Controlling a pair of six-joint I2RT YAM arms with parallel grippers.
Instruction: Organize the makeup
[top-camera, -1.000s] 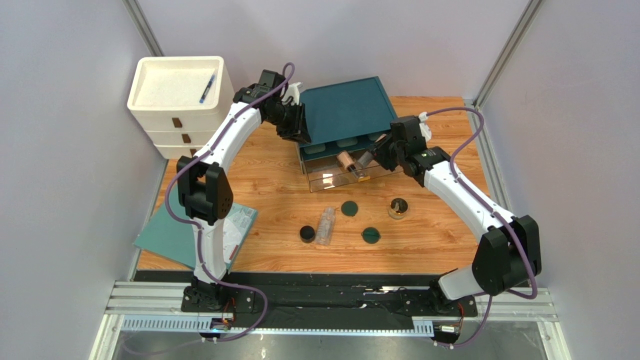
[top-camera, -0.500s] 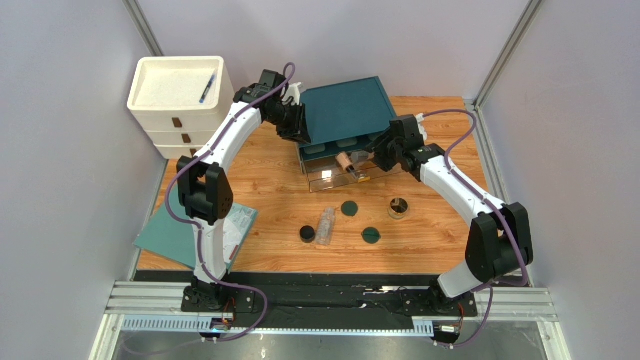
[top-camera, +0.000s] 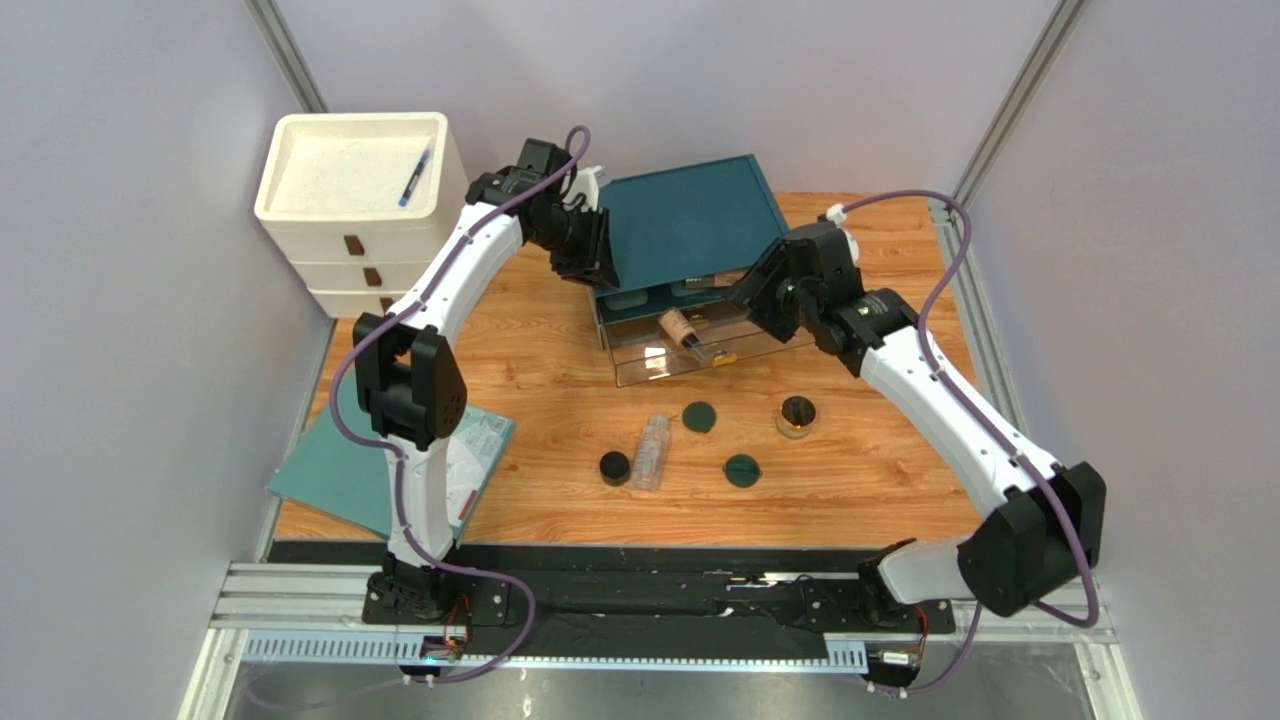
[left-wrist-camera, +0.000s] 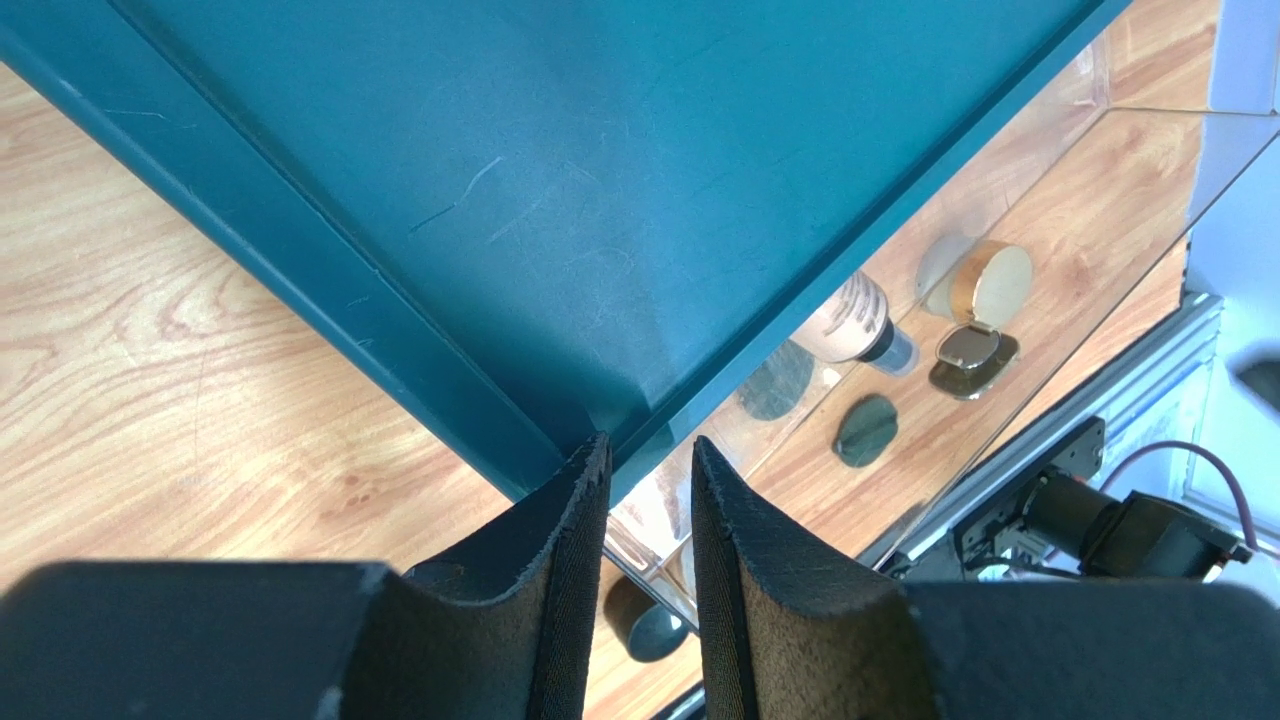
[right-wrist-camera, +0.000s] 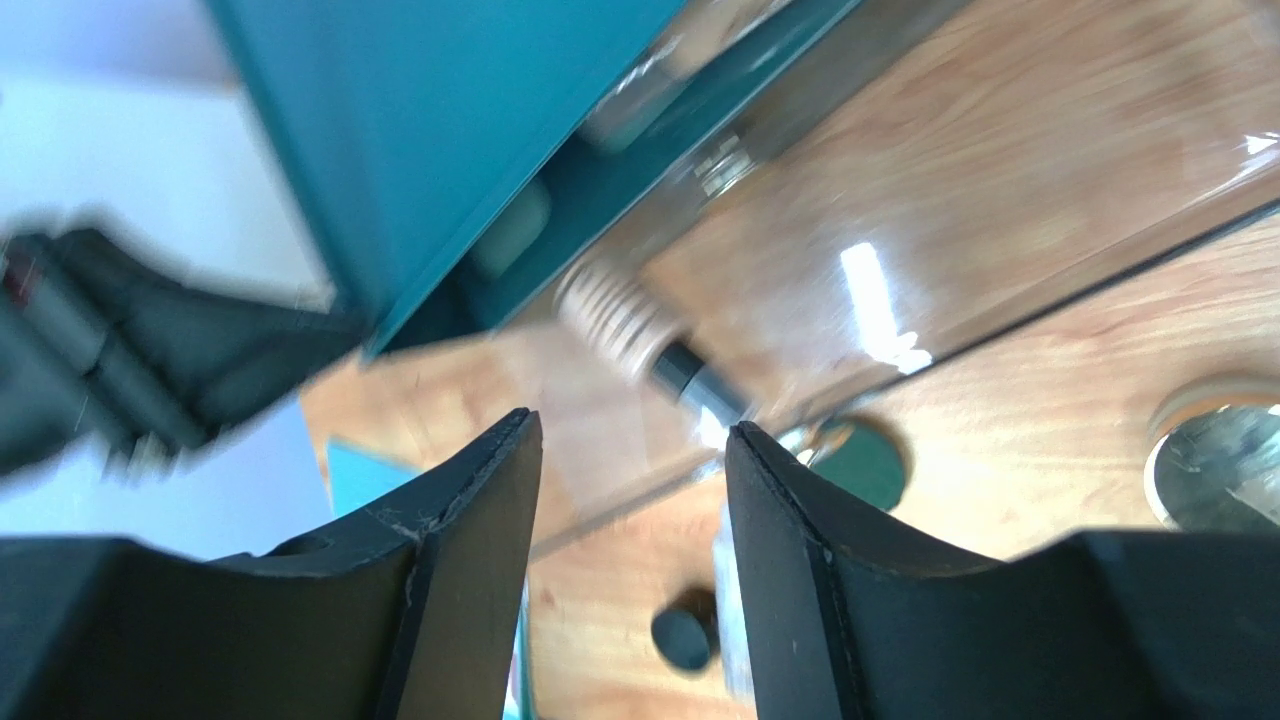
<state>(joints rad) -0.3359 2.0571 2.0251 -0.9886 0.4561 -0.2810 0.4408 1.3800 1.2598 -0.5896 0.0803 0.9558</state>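
You are at the end of a placing step, as I read it. Your right hand (right-wrist-camera: 631, 432) hangs over the clear drawer (top-camera: 646, 363) with its fingers wide and nothing between them. One tan foundation tube (top-camera: 681, 326) lies on its side inside that drawer, dark cap towards the near edge.

The drawer stands pulled out from the teal box (top-camera: 691, 218) at the far edge of the bench (top-camera: 511, 375). Beside the tube I can make out small gold and yellow pieces in it; higher up, a clear and tan tube shows in the teal tray under the box top's front edge.

Your left hand (left-wrist-camera: 649, 446) sits at the box's left corner, fingers narrow. I cannot tell whether it pinches the corner or only rests there.

Loose in the middle of the bench lie the dark green discs (top-camera: 697, 417), the black round jar (top-camera: 615, 468), the clear plastic bottle (top-camera: 652, 449) on its side, and the gold-rimmed compact (top-camera: 796, 416) towards the right edge.

Next, lift the right hand clear of the drawer wall and bring it to the compact, the nearest piece. The white drawer unit (top-camera: 353, 165) in the far left corner carries only the blue pen (top-camera: 415, 177); leave it
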